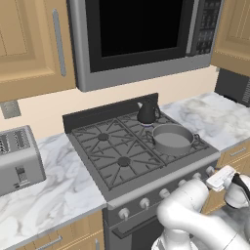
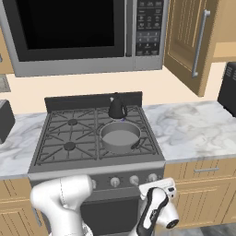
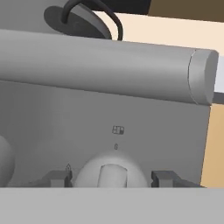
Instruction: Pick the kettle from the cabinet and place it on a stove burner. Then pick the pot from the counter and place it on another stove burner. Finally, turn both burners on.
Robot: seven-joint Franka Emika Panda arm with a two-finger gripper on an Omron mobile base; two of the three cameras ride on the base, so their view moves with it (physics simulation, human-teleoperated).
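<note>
Hand at a front knob of the range, kettle and pot sitting on the burners

The hand (image 3: 112, 178) is sitting low at the front panel of the grey range (image 1: 161, 177), its two dark fingertips (image 3: 56, 178) standing one on each side of a round silver knob (image 3: 112, 175), close to it; whether they are actually pressing on it cannot be told, so the hand is partly open around the knob. On the right side of the stove, the shallow grey pot (image 1: 172, 138) is resting on the near right burner grate, and the small black kettle (image 1: 147, 113) is standing just behind it on the far right burner. The two left burners (image 1: 103, 137) are lying bare under their grates. White marble bench (image 1: 219, 119) is running off to both sides, with a toaster (image 1: 18, 158) on the left stretch. A microwave (image 1: 141, 34) is hanging over the stove, and the light-wood cabinet (image 2: 190, 41) door on the right is standing open.
</note>
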